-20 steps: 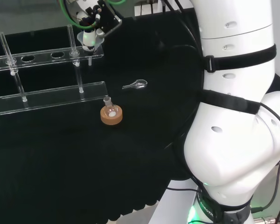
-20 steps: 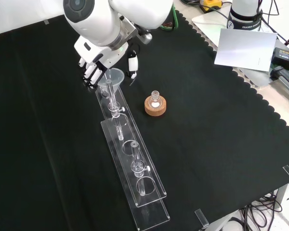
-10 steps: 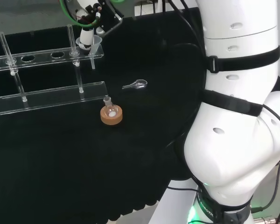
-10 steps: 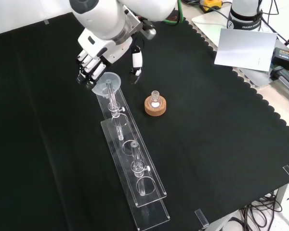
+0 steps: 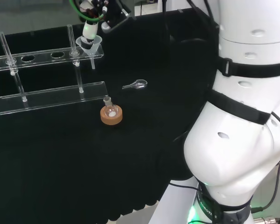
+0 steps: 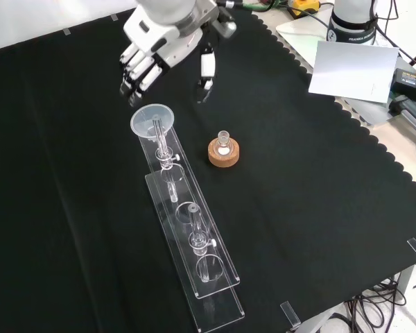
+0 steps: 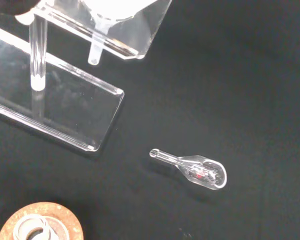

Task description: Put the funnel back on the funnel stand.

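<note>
Funnel (image 6: 150, 120) sits in the stand (image 6: 194, 239) (end hole, seemingly); hand (image 6: 152, 52) hovers above, fingers spread, empty.

The only lettering that can be made out here is 'FRANKA' on the dark ring of the arm base at the top right of the front view. The clear funnel stand (image 6: 187, 229), the funnel (image 6: 152, 120) and the small flask (image 6: 223, 141) in its cork ring (image 6: 224, 155) carry no markings that show; the little glass scoop (image 7: 195, 170) has a small red mark. The white sheet (image 6: 352, 71) at the far right of the front view looks blank. A dark ring low on the arm's base (image 5: 206, 208) in the head view has some pale print, too small and curved to read.
</note>
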You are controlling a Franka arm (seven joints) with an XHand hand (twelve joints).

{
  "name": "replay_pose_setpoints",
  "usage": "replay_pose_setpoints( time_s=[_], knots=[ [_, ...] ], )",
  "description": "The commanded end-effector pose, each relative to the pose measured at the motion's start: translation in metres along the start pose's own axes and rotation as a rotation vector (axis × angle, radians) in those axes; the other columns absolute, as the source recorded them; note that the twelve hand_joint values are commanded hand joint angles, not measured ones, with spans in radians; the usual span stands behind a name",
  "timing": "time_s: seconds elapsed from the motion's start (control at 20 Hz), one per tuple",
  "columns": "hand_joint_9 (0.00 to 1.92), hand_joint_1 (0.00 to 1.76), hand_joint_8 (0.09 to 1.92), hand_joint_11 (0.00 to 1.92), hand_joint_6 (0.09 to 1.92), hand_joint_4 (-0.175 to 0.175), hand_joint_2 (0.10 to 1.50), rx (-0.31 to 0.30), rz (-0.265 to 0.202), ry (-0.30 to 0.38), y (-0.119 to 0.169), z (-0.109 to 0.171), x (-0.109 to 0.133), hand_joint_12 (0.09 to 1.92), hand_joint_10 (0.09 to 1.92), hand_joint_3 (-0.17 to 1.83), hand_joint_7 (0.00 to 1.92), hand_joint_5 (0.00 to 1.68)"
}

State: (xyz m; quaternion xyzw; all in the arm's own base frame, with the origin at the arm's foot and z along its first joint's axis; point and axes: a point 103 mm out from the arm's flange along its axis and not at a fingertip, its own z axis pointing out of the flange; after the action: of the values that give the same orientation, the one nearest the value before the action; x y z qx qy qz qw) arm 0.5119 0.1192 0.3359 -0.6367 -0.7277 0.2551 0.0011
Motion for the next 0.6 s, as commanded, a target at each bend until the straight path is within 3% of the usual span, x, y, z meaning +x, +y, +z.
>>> replay_pose_setpoints(
  time_s=[0.05,0.6],
  knots=[
    [0.23,0.65,0.55,0.13,0.09,-0.030,0.67,-0.105,0.091,0.096,-0.067,-0.005,-0.031,1.45,0.71,0.37,0.01,0.20],
    [0.28,0.68,0.60,0.17,0.09,-0.032,0.70,-0.125,0.153,0.215,-0.111,0.011,-0.054,1.44,0.71,0.40,0.03,0.23]
  ],
)
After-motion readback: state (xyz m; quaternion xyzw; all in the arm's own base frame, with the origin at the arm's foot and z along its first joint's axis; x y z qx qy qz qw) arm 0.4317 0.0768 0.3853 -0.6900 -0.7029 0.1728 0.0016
